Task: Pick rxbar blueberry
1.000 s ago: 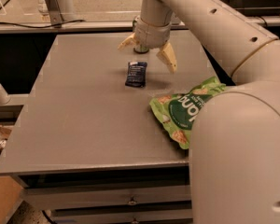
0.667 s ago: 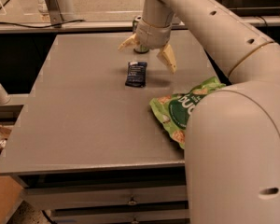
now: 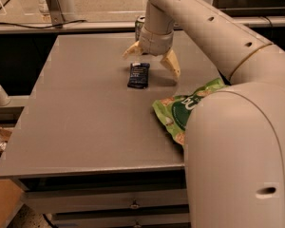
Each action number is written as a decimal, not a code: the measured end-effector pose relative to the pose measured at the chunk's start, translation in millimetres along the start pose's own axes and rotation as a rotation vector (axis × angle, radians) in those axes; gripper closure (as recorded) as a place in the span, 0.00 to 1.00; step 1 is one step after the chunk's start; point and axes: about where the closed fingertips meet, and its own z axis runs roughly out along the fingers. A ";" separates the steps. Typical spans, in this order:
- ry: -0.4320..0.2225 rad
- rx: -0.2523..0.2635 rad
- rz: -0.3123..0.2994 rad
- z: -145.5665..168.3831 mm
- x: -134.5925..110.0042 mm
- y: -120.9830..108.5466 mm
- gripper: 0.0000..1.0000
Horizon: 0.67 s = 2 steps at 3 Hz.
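While gripper (image 3: 152, 63) hovers spread over one rxbar blueberry (image 3: 138, 75): one green bag (image 3: 178, 112).

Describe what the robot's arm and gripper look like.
The arm is smooth cream-white, made of fat rounded tubes with small dark holes and a thin tan ring at one joint. The gripper, above the table just behind the rxbar blueberry, has a whitish collar and two open, wedge-shaped tan fingers.

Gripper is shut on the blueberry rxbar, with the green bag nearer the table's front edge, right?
No: the camera view shows the gripper open, poised beyond the rxbar blueberry, which lies free on the table. The green bag is nearer the front edge.
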 end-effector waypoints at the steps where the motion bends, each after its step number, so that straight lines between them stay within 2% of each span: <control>1: 0.016 -0.033 0.009 12.2 -2.7 1.4 0.03; 2: 0.014 -0.060 0.019 22.4 -9.5 2.1 0.20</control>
